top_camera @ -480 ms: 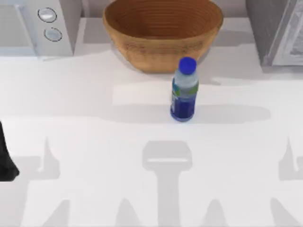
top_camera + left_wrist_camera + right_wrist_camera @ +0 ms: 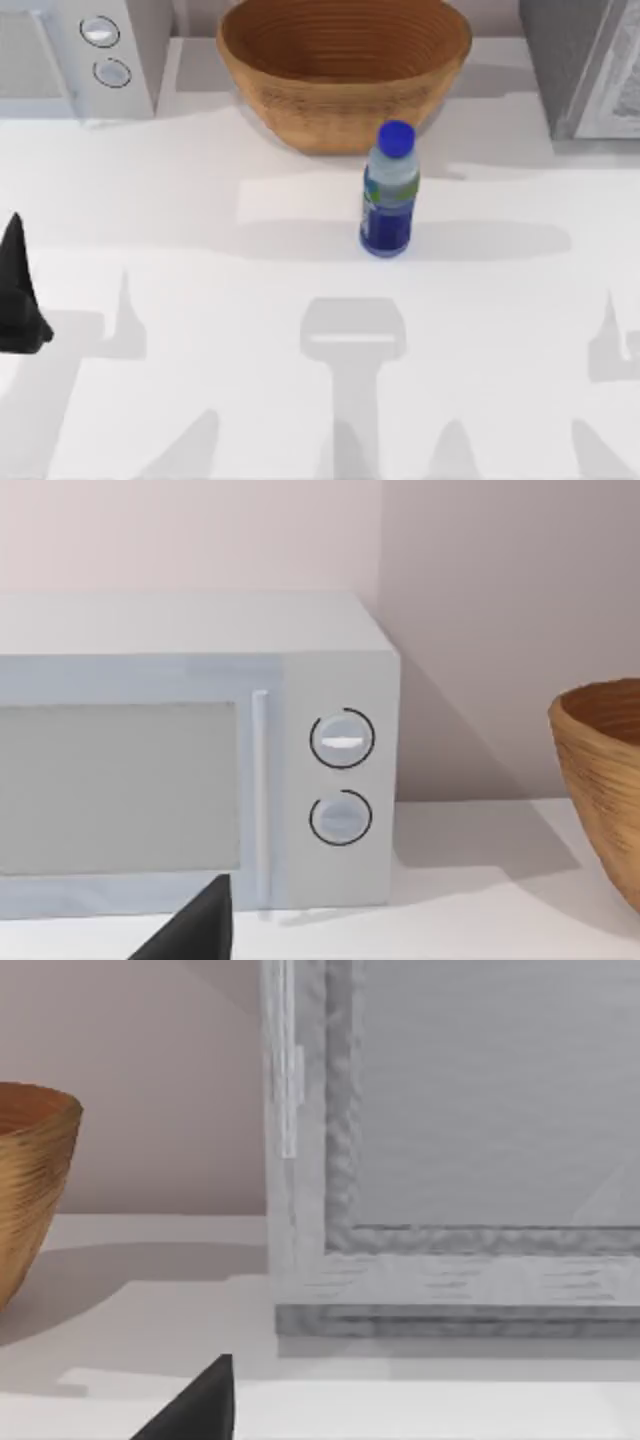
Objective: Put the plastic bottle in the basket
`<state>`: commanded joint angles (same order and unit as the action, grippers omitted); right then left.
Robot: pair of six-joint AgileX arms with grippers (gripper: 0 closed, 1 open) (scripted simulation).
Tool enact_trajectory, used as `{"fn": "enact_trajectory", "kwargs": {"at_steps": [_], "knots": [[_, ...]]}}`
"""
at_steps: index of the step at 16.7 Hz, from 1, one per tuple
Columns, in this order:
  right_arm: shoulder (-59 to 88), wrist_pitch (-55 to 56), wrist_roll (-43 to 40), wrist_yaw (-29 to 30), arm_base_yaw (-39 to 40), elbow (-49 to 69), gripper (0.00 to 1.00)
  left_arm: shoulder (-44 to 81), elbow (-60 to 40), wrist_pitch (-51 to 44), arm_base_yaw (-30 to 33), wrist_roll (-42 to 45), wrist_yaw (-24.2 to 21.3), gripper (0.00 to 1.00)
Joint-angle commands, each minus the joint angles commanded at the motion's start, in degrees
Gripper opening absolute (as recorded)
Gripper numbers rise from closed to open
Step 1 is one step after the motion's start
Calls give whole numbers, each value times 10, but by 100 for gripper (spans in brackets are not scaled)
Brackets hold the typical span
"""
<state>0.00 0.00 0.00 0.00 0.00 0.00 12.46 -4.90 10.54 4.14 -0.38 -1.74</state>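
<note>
The plastic bottle (image 2: 389,190) stands upright near the middle of the white table, blue cap on top and dark blue lower half. Just behind it sits the wide tan basket (image 2: 345,75), holding nothing that I can see; its rim also shows in the left wrist view (image 2: 600,770) and the right wrist view (image 2: 30,1170). My left gripper (image 2: 18,295) is a dark shape at the table's far left edge, well away from the bottle. A dark tip of my right gripper (image 2: 200,1405) shows low in the right wrist view.
A white microwave (image 2: 80,55) with two dials stands at the back left, also facing the left wrist camera (image 2: 190,750). A grey cabinet-like appliance (image 2: 585,65) stands at the back right. Open tabletop (image 2: 200,300) lies between my left gripper and the bottle.
My left gripper has come further into the top view at the left edge, moving toward the back of the table and slightly right. The bottle and basket have not moved.
</note>
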Motion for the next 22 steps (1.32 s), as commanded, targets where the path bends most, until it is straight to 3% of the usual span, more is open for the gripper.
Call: {"fn": "enact_trajectory", "kwargs": {"at_steps": [5,16,22], "knots": [[0,0,0,0,0,0,100,255,-80,181,66,-2,-24,100],[0,0,0,0,0,0,100,944,-277,637,236,1,-85,100],[0,0,0,0,0,0,100,1179,-347,795,295,5,-108,100]]}}
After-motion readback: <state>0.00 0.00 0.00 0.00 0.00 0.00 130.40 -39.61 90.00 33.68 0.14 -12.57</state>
